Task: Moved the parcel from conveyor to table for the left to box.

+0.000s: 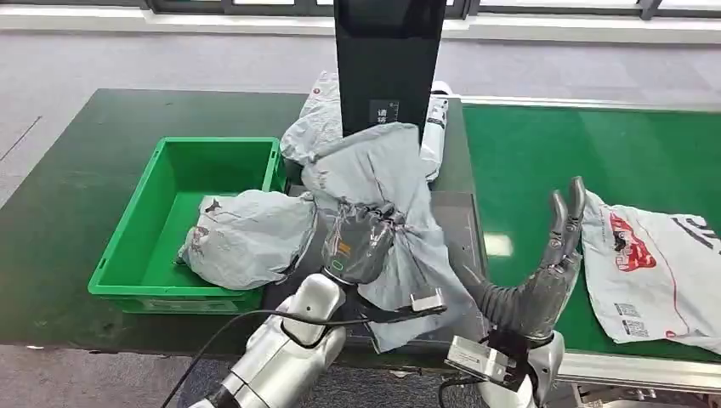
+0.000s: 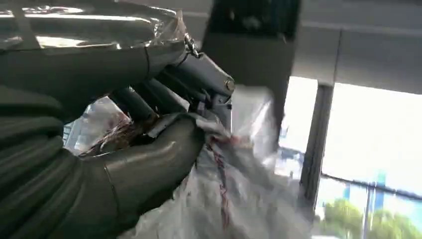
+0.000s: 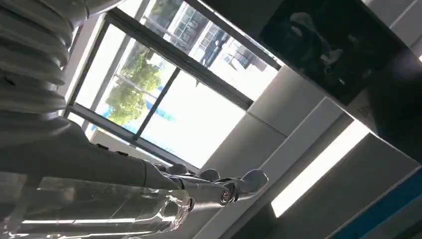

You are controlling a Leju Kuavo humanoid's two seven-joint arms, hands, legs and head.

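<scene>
Your left robot hand (image 1: 357, 246) grips a grey parcel (image 1: 387, 183) bunched over the dark counter (image 1: 59, 212), its long axis running from the hand up toward the black stand (image 1: 388, 59). The green box (image 1: 170, 195) lies just to that hand's left with another grey bag (image 1: 251, 236) draped over its near corner. Your right robot hand (image 1: 544, 263) hovers empty with fingers raised and spread, nearer the white parcel (image 1: 659, 263) lying flat on the green conveyor (image 1: 544, 153) to its right.
</scene>
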